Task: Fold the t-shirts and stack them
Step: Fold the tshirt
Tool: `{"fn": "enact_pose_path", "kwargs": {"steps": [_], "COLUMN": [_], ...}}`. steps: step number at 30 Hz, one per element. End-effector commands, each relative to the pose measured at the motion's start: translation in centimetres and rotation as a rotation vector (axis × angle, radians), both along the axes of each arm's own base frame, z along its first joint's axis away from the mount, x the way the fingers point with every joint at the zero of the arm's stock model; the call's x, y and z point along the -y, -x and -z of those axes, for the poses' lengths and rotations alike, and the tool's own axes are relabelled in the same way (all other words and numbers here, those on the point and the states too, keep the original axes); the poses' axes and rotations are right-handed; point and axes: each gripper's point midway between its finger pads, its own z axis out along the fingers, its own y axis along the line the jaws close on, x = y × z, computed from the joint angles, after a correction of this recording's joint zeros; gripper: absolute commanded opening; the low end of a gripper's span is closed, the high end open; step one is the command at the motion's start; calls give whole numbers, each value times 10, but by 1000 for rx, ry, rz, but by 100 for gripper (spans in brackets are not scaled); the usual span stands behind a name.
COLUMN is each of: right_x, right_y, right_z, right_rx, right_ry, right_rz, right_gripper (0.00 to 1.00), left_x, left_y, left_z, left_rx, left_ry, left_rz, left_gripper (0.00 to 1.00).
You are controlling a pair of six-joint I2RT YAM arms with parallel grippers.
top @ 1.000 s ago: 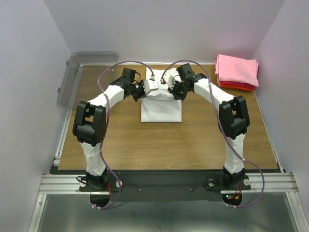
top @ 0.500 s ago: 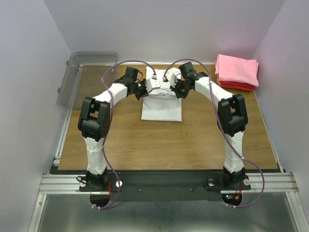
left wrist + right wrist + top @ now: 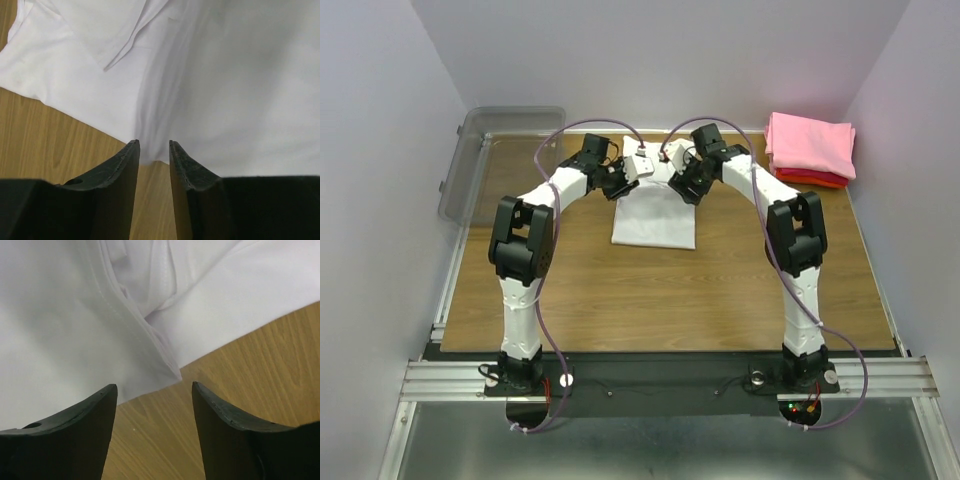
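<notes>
Two pincers sit midway along the sides of the folded white cloth t-shirt [image 3: 655, 215], which lies lengthwise at upper centre of the wooden surface [image 3: 620, 290]. The left pincer [image 3: 153, 145] is narrowly parted and the right pincer [image 3: 154, 387] is spread wide. Both are empty, with the shirt's hem just beyond their tips.

3 tees: 1 white mid-table [image 3: 620, 290], 2 stacked far-right corner.
White tee [image 3: 655, 222] folded flat, rectangular, far edge rumpled. Pink tee [image 3: 810, 143] folded, atop folded red tee [image 3: 812, 179].

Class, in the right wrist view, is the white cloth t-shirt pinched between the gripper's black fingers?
No; the right gripper stands wide open and the white cloth t-shirt lies on the wooden table.
</notes>
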Motion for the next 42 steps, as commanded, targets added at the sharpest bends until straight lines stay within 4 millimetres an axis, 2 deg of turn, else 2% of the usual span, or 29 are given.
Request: {"fn": "enact_pose_path", "kwargs": {"steps": [1,2,3,5,6,7,8,9,10,11,12,14,15,18,21,27,38,42], "right_x": [10,11,12,11,9,7,7,3,0,-4,-6,-13,-18,-25,-27,-25,-20,-14], "right_y": [-28,-28,-26,-13,-4,14,23,34,47,64,76,96,114,134,139,136,135,137], "right_z": [-55,-63,-79,-83,-84,-88,-88,-87,-90,-73,-66,-59,-43,-24,-6,12,49,61], "right_rx": [122,134,157,134,118,88,71,54,41,-9,-34,-56,-102,-138,-151,-134,-141,-141], "right_ry": [-55,-64,-78,-106,-122,-154,-167,-176,-188,-176,-169,-159,-142,-114,-91,-56,11,38], "right_rz": [82,89,92,93,86,67,58,42,25,6,-12,-47,-73,-114,-125,-129,-150,-146], "right_gripper": [68,69,69,69,68,66,65,59,56,53,47,45,44,45,48,52,47,45], "left_x": [-3,-7,-10,-13,-17,-17,-19,-19,-20,-20,-22,-22,-24,-27,-26,-23,-17,-17], "left_y": [-14,-13,-12,-4,5,15,23,44,54,63,80,95,108,127,136,135,129,127], "left_z": [-52,-55,-72,-85,-79,-94,-94,-91,-87,-84,-71,-58,-44,-18,0,16,39,46], "left_rx": [91,89,119,129,110,129,126,106,103,102,69,48,7,-20,-33,-8,-15,-41], "left_ry": [52,66,83,105,105,123,126,131,125,120,110,90,73,14,-21,-70,-128,-154], "left_rz": [-46,-69,-78,-83,-80,-67,-56,-23,2,25,40,73,88,128,150,183,202,196], "left_gripper": [48,49,56,56,56,54,52,51,49,47,47,46,45,47,50,53,55,52]}}
